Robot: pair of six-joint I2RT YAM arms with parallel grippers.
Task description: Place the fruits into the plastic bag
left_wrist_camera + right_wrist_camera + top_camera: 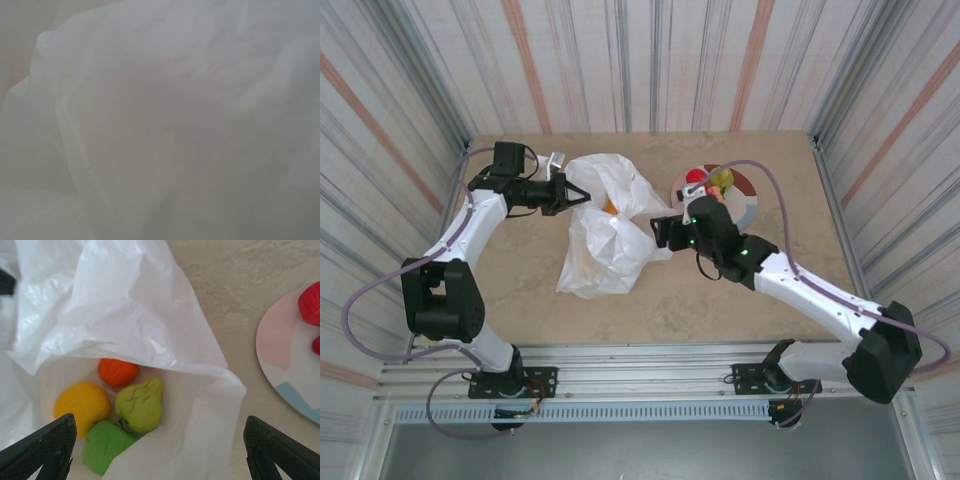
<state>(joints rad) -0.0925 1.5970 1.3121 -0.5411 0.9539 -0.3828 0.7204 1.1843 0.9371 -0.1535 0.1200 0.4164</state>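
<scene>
The plastic bag point(605, 225) is lying crumpled in the middle of the table point(530, 285), whose surface is looking like matt, beige, stone-veined board. The bag's thin white film is creasing into sharp glossy folds, and its mouth is gaping toward the right arm. The left gripper point(576, 194) is pinching the film at the bag's far-left rim, jaws clenched on it. In the left wrist view the wrinkled, milky film point(175, 125) is sitting close against the lens and is blurring.

The right gripper point(159, 440) is hovering over the bag's mouth with its jaws spread wide and nothing between them. Its black, ribbed fingers point(45, 445) are framing the opening.

Four fruits are resting together inside the bag:
- A round orange one point(118, 371) with a finely lined skin.
- A smooth yellow-orange ball point(82, 402).
- A pale green pear-shaped one point(141, 404), touching both of those.
- A brighter green lump point(105, 445), partly under the bag's folded edge.

Just to the right of the bag, the flat round plate point(285, 355) is showing pale pink and blue patches. It is carrying a bumpy red fruit point(311, 302) at its edge.
</scene>
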